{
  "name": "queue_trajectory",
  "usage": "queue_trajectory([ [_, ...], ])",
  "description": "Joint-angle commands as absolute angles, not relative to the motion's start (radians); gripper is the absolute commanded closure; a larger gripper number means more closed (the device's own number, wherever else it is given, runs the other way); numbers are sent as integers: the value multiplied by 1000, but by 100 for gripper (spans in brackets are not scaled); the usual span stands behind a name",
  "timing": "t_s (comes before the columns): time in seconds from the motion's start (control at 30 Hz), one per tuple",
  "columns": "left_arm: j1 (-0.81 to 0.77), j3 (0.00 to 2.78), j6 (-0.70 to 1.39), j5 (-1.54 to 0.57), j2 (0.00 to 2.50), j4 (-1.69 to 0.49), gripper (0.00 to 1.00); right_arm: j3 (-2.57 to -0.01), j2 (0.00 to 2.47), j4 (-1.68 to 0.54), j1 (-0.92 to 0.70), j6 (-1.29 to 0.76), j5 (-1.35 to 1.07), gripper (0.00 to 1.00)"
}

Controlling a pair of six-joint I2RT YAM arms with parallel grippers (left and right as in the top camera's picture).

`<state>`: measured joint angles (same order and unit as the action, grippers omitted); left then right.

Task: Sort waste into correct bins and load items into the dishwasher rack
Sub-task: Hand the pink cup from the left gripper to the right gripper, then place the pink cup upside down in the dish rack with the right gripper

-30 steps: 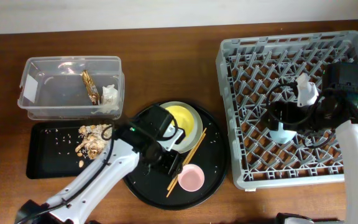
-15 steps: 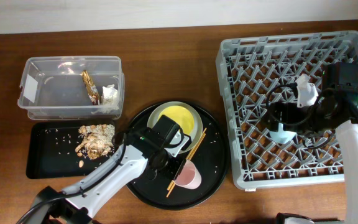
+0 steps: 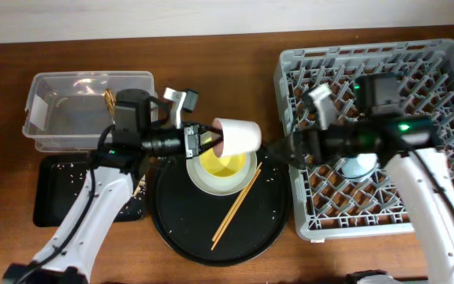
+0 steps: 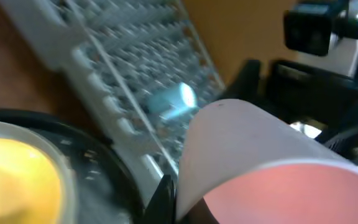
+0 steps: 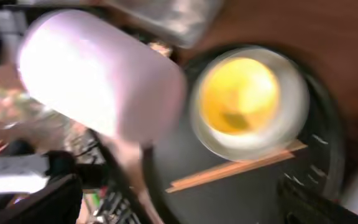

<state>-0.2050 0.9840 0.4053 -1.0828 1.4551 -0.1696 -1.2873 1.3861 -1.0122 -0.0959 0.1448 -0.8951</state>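
Observation:
My left gripper (image 3: 209,139) is shut on the rim of the pink cup (image 3: 237,136), which lies on its side in the air above the yellow bowl (image 3: 223,164). In the left wrist view one finger (image 4: 164,200) presses the cup (image 4: 272,168) wall from outside. The bowl sits on the pale plate (image 3: 199,180) in the round black tray. My right gripper (image 3: 284,150) stands open just right of the cup, empty. In the right wrist view the cup (image 5: 98,74) fills the upper left. Chopsticks (image 3: 237,207) lie on the tray. A blue cup (image 3: 361,164) sits in the dishwasher rack (image 3: 306,213).
The clear tub (image 3: 53,118) stands at back left with a gold wrapper (image 3: 109,99) inside. The shallow black tray (image 3: 61,193) with crumbs lies in front of it. The round black tray (image 3: 180,237) lies between that and the rack. Both arms meet over its far edge.
My left gripper shut on the pink cup and lifted it off the round tray, up and back. My right arm swung left out of the rack toward the cup.

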Motion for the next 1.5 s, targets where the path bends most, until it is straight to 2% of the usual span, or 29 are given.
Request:
queue_trajectory([
  [0.0, -205, 989, 433, -1348, 1490, -145, 100, -1249, 1405, -924, -168, 168, -1104, 1],
  [0.23, -225, 989, 434, -1426, 1493, -121, 100, -1249, 1416, -772, -263, 172, -1273, 1],
  [0.33, -229, 989, 434, -1426, 1493, -120, 100, -1249, 1416, -769, -301, 172, -1271, 6],
  [0.77, -166, 989, 460, -1441, 1493, -112, 100, -1249, 1416, -770, -326, 172, -1192, 10],
  [0.9, -166, 989, 460, -1448, 1493, -112, 100, -1249, 1416, -769, -326, 173, -1192, 19],
  [0.93, -167, 989, 460, -1448, 1493, -112, 100, -1249, 1416, -767, -326, 173, -1192, 26],
  [1.03, -167, 989, 461, -1448, 1493, -113, 100, -1249, 1416, -744, -326, 172, -1193, 27],
  [1.27, -167, 989, 460, -1448, 1493, -113, 99, -1249, 1416, -690, -326, 176, -1188, 38],
  [1.3, -167, 989, 458, -1447, 1493, -113, 93, -1249, 1416, -693, -326, 176, -1149, 40],
  [1.37, -167, 989, 403, -1408, 1493, -113, 55, -1249, 1415, -726, -326, 176, -1008, 42],
  [1.4, -167, 989, 387, -1330, 1493, -131, 45, -1249, 1414, -753, -326, 176, -902, 42],
  [1.47, -167, 989, 306, -1162, 1492, -214, 41, -1250, 1410, -799, -325, 176, -760, 42],
])
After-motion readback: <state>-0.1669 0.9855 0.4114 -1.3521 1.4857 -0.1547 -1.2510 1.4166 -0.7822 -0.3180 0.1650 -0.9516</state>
